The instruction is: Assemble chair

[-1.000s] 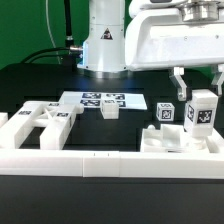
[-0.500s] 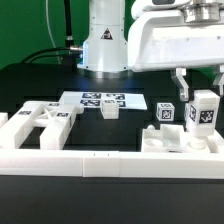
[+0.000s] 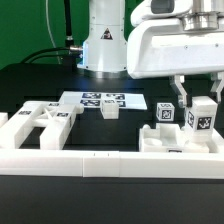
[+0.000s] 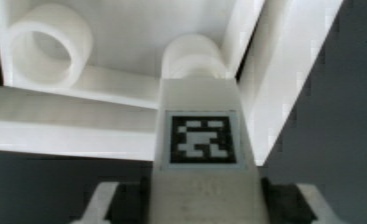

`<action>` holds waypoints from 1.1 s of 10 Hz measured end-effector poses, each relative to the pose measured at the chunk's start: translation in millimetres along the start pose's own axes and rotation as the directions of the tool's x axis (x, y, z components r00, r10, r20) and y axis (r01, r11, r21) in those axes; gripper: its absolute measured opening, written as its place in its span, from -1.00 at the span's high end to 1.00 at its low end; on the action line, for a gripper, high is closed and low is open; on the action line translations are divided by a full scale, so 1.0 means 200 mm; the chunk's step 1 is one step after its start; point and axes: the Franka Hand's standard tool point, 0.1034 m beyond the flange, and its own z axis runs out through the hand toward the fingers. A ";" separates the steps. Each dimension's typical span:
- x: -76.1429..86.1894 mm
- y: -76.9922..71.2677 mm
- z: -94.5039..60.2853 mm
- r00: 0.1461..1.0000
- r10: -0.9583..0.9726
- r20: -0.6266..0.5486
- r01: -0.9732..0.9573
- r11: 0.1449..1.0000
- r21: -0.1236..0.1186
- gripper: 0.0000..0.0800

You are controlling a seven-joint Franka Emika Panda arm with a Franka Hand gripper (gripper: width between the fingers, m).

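Note:
My gripper (image 3: 200, 98) is shut on a white tagged chair bar (image 3: 203, 117) and holds it upright over a flat white chair panel (image 3: 172, 141) at the exterior view's right. In the wrist view the bar (image 4: 201, 140) runs between my fingers (image 4: 109, 203), its tag facing the camera, its rounded end close to the panel (image 4: 91, 100), which has a round hole. A small tagged block (image 3: 164, 114) stands beside the bar. A framed white chair piece (image 3: 40, 122) lies at the left. Another small block (image 3: 110, 110) sits mid-table.
The marker board (image 3: 102, 100) lies flat behind the middle block. A low white border wall (image 3: 90, 165) runs along the front. The robot base (image 3: 103, 40) stands at the back centre.
My gripper with the bar has moved a little lower, toward the panel. The panel has also shifted slightly left. Nothing else has moved.

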 end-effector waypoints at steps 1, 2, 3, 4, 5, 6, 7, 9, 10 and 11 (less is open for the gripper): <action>0.01 -0.02 0.01 1.000 -0.005 -0.015 0.005 1.000 0.000 0.28; 0.01 -0.04 0.01 1.000 -0.011 -0.025 0.011 1.000 0.000 0.28; 0.01 -0.03 0.01 1.000 -0.011 -0.022 0.011 1.000 0.000 0.28; 0.01 -0.03 0.02 1.000 -0.011 -0.022 0.011 1.000 0.000 0.28; 0.01 -0.03 0.02 1.000 -0.011 -0.022 0.011 1.000 0.000 -0.18; 0.01 -0.03 0.02 1.000 -0.011 -0.022 0.011 1.000 0.000 -0.47; 0.01 -0.03 0.01 1.000 -0.011 -0.022 0.011 1.000 0.000 -0.47; 0.03 -0.03 -0.01 1.000 -0.011 -0.023 0.011 1.000 0.001 -0.62; 0.04 -0.02 -0.03 1.000 -0.007 -0.014 0.007 1.000 0.002 -0.62; 0.06 0.01 -0.06 1.000 -0.008 -0.009 0.008 1.000 0.001 -0.62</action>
